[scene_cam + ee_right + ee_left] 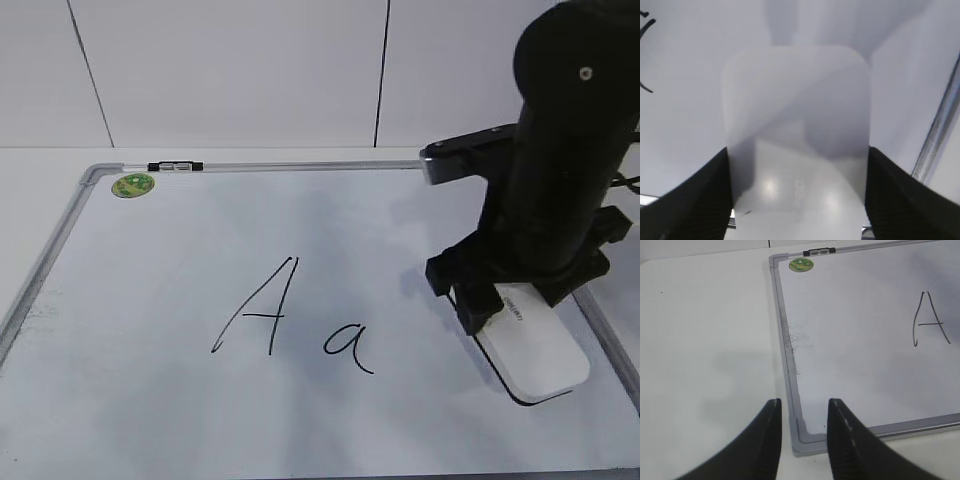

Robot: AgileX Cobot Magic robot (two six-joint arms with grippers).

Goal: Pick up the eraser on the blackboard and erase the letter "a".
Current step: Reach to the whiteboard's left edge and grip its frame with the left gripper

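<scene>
The white eraser (540, 352) lies on the blackboard (170, 260) at its right side, close to the right frame. My right gripper (516, 302) is down over its far end, one finger against each long side. In the right wrist view the eraser (795, 115) fills the gap between the fingers (797, 200). The letter "a" (348, 347) is to the left of the eraser, apart from it. My left gripper (802, 412) is open and empty above the blackboard's (865, 370) near left corner. It is out of the exterior view.
A capital "A" (262, 315) stands left of the "a" and also shows in the left wrist view (929, 320). A green sticker (133, 185) and a small black-and-white marker (175, 166) sit at the board's far left edge. The board's right frame (940, 125) runs close beside the eraser.
</scene>
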